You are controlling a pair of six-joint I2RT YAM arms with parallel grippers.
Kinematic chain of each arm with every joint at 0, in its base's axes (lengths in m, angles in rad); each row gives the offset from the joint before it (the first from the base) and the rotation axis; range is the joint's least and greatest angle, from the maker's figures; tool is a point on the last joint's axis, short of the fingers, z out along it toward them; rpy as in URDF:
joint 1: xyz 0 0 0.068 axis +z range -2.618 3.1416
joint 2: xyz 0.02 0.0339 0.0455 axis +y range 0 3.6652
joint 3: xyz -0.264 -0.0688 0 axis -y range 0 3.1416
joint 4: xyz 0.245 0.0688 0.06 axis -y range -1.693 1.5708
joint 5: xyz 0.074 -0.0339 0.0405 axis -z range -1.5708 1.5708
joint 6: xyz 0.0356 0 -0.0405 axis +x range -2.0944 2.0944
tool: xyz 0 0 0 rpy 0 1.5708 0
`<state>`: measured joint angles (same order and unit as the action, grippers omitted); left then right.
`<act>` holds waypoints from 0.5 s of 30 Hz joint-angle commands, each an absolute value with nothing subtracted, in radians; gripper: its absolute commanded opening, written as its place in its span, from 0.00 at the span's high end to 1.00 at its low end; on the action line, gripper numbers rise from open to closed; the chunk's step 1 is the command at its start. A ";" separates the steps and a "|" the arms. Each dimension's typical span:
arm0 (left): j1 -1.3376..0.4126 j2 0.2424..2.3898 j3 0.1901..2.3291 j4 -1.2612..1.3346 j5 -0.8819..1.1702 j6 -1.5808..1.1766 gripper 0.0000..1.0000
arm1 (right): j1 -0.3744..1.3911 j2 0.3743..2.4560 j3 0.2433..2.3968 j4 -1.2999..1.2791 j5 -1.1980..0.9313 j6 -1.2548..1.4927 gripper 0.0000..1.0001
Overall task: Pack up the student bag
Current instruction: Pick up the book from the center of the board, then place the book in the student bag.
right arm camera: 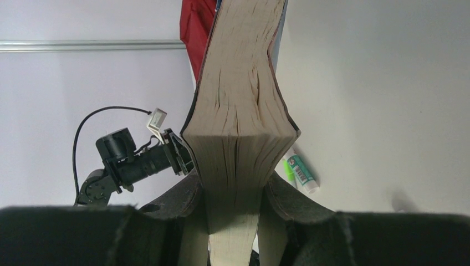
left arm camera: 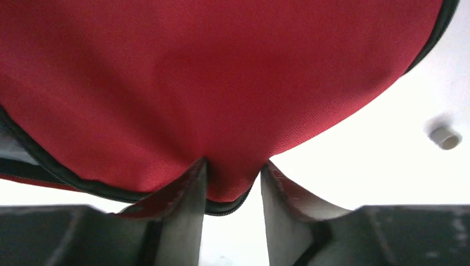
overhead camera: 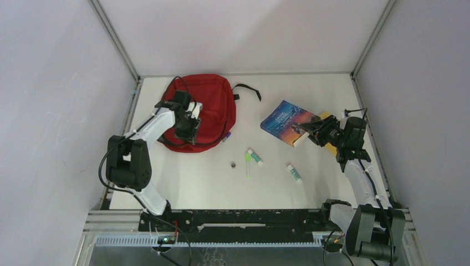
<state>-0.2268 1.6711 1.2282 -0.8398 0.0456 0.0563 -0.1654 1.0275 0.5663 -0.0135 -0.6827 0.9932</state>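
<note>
The student bag point(overhead camera: 208, 102), a red backpack with black straps, lies at the back left of the table. My left gripper point(overhead camera: 189, 125) is closing on its near edge. In the left wrist view the red fabric and black zip trim point(left arm camera: 233, 191) sit between the fingers point(left arm camera: 185, 216). My right gripper point(overhead camera: 311, 131) is shut on a blue-covered book point(overhead camera: 288, 122) and holds it tilted above the table. In the right wrist view the book's page block point(right arm camera: 238, 105) is clamped between the pads point(right arm camera: 194, 238). The bag's inside is hidden.
Two white-and-teal glue sticks point(overhead camera: 255, 157) point(overhead camera: 294, 173), a green marker point(overhead camera: 247, 165) and a small dark cylinder point(overhead camera: 233, 164) lie mid-table. A yellow item point(overhead camera: 328, 117) lies under the right gripper. A bag strap point(overhead camera: 248, 88) trails right. The enclosure walls stand close on both sides.
</note>
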 commanded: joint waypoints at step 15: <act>-0.294 1.545 1.370 -0.770 0.293 -0.170 1.00 | -0.144 0.988 0.644 0.105 -0.724 0.991 1.00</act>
<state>-0.2817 1.6127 1.3010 -0.8265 0.1905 -0.0662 -0.1589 1.0271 0.5663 -0.0216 -0.6796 0.9791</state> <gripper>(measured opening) 0.014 0.362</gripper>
